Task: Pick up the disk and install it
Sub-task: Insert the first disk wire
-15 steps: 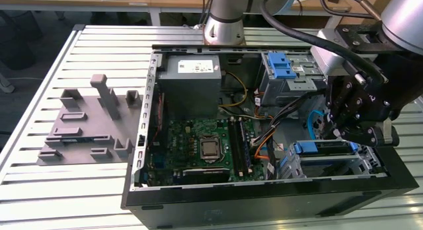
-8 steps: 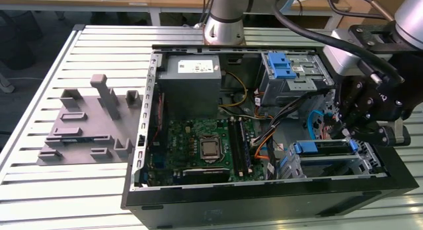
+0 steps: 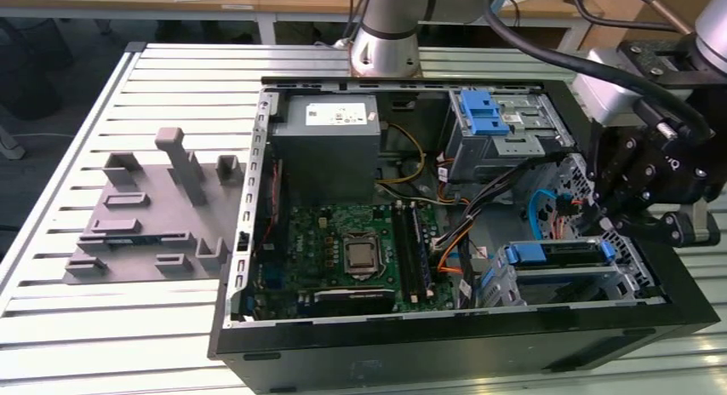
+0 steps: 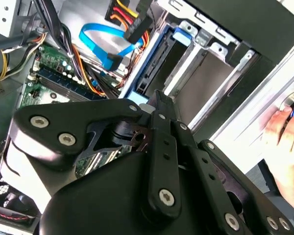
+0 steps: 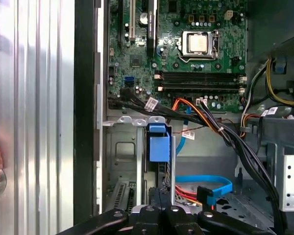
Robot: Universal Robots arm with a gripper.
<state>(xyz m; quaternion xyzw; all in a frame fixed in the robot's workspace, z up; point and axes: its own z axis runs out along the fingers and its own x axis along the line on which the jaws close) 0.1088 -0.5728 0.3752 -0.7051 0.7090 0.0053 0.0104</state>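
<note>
Disk [image 3: 559, 254] lies slotted in the lower drive cage [image 3: 622, 284], in the corner of the open computer case [image 3: 455, 331] on the exterior view's right. Its blue frame [image 5: 159, 145] shows at the mouth of the slot, facing the motherboard [image 3: 329, 233]. Any label on it is hidden inside the cage.

The gripper [image 3: 636, 223] hangs just above that cage, by the case wall. It is shut, and nothing can be seen held in it.

A blue data cable [image 5: 206, 182] curls beside the cage, and bundles of black, orange and yellow wires run past it. Small white tags [image 5: 151, 104] hang on the wires, their print too small to read.

Further in stands the grey power supply [image 3: 329, 148] with a white sticker [image 3: 337, 116], its writing not legible. Beside it is an upper bay with a blue latch [image 3: 483, 114].

The case rests on a slatted metal table [image 3: 68, 310], which also carries a grey fixture plate [image 3: 148, 216]. A person's hand [image 4: 284, 142] rests on a round object at the table's edge.
</note>
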